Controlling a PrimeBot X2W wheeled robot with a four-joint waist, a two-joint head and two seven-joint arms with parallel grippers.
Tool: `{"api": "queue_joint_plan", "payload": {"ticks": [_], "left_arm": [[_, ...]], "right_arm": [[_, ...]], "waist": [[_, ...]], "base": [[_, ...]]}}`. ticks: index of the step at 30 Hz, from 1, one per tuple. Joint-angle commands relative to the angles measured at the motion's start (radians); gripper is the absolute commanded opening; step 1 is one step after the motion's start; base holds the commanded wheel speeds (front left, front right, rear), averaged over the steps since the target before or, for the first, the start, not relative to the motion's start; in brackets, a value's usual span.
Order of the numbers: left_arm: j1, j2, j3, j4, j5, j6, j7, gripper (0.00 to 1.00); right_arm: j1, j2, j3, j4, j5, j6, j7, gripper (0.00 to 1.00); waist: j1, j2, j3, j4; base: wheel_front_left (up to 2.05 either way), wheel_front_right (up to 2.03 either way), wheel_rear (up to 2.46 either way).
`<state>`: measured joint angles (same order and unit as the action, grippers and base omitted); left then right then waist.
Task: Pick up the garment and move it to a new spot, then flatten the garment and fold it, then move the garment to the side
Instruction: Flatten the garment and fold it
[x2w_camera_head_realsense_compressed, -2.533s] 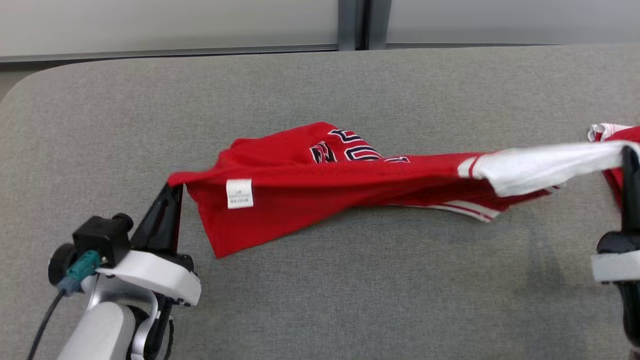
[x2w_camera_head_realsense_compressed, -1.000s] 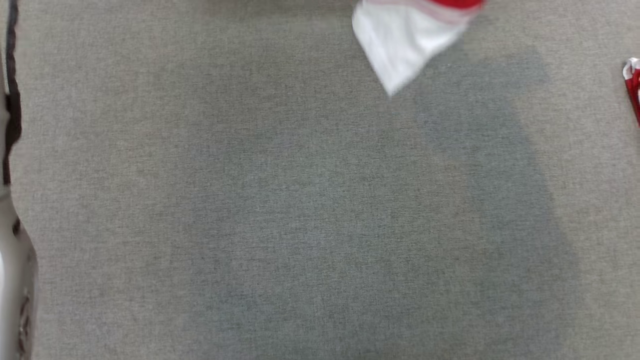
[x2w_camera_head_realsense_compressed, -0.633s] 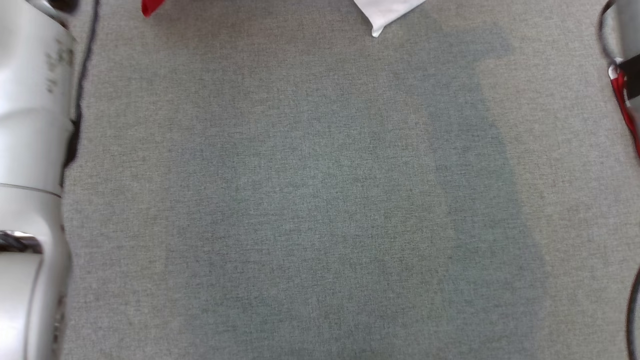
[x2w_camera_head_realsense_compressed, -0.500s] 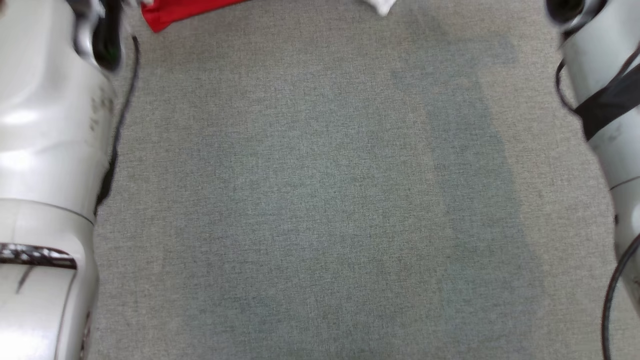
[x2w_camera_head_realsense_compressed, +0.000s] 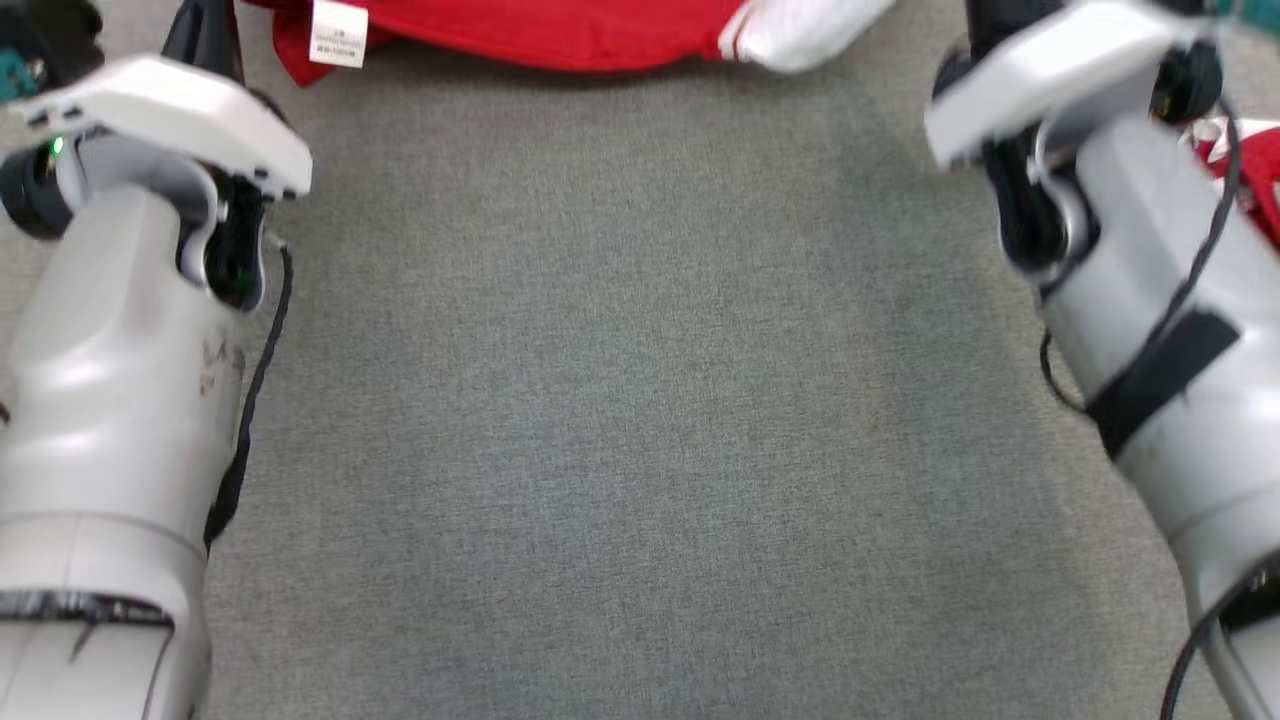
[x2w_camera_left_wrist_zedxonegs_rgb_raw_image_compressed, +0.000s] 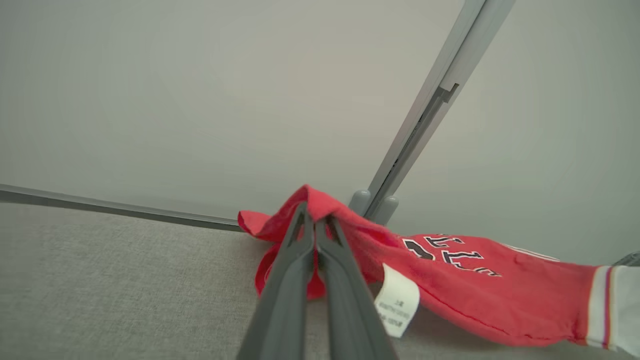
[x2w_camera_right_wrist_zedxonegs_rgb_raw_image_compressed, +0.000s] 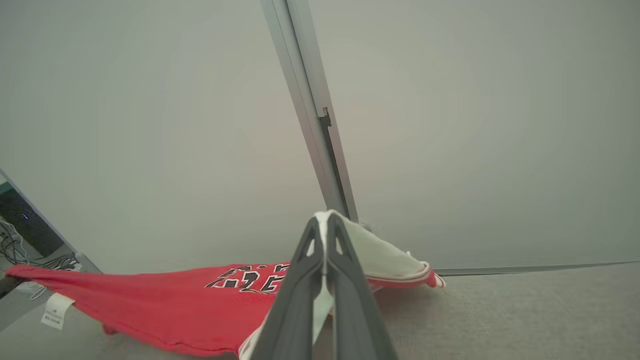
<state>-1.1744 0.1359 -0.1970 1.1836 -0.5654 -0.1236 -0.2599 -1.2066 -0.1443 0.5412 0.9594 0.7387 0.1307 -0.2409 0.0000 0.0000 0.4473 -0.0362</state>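
Both arms are up at the far side of the table (x2w_camera_head_realsense_compressed: 640, 400) with the garment (x2w_camera_head_realsense_compressed: 560, 30) strung between them. The left tool (x2w_camera_left_wrist_zedxonegs_rgb_raw_image_compressed: 315, 220) is pinched together on a red corner fold, with cloth humped over the tips. The right tool (x2w_camera_right_wrist_zedxonegs_rgb_raw_image_compressed: 325, 227) is clamped on the white sleeve (x2w_camera_right_wrist_zedxonegs_rgb_raw_image_compressed: 380, 255), and a strip of white shows between its fingers. The garment sags in the middle. From the wrist views its low edge looks close to the table, but I can't tell whether it touches. The care label (x2w_camera_left_wrist_zedxonegs_rgb_raw_image_compressed: 397, 305) hangs out near the left grip and the lettering (x2w_camera_left_wrist_zedxonegs_rgb_raw_image_compressed: 450, 255) faces toward me.

My read is that this is the carry and lay-down stage, with flattening not yet done.

- Keep both clamps closed. Each bite is small, on one fold, so a jerk could pull the cloth out.
- Move the arms together at the same height. Uneven pull will twist the cloth.
- Spread the tools slightly apart to take out the sag, but not hard, since the sleeve seam may stretch.
- Lower until the hanging edge lands on the table first, then draw both tools back toward me so the body lays out behind it without bunching.
- Release only once the cloth is down flat.

There is plenty of bare table in front of me to land it. Some red and white cloth (x2w_camera_head_realsense_compressed: 1250, 165) shows behind the right forearm (x2w_camera_head_realsense_compressed: 1150, 300), and I can't tell whether it is part of this garment. I'd steer the right arm clear of it.
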Motion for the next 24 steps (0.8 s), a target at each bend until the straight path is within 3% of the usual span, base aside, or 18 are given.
{"api": "queue_joint_plan", "payload": {"ticks": [1,9,13,19,24], "left_arm": [[0.074,0.017,0.025,-0.063,-0.001,-0.006,-0.006,0.00],[0.400,0.012,0.110,-0.296,0.029,-0.008,-0.006,0.00],[0.582,0.010,0.119,-0.410,0.063,-0.006,-0.006,0.00],[0.832,0.024,0.130,-0.584,0.092,0.024,-0.006,0.00],[1.071,0.045,0.130,-0.808,0.097,0.088,0.077,0.00]], "right_arm": [[0.089,-0.027,0.022,-0.040,0.026,0.000,-0.016,0.00],[0.439,-0.128,-0.005,-0.252,0.065,0.000,-0.024,0.00],[0.648,-0.160,-0.086,-0.390,0.047,0.000,-0.024,0.00],[0.968,-0.156,-0.220,-0.599,0.000,0.000,0.021,0.00],[1.259,-0.080,-0.399,-0.856,-0.099,0.000,0.199,0.00]], "waist": [[0.0000,0.0000,-0.045,0.005],[0.0000,0.0000,-0.156,0.021],[0.0000,0.0000,-0.204,0.020],[0.0000,0.0000,-0.262,0.019],[0.0000,0.0000,-0.310,0.013]], "base": [[0.00,0.00,0.00],[0.00,0.00,0.00],[0.00,0.00,0.00],[0.00,0.00,0.00],[0.00,0.00,0.00]]}}
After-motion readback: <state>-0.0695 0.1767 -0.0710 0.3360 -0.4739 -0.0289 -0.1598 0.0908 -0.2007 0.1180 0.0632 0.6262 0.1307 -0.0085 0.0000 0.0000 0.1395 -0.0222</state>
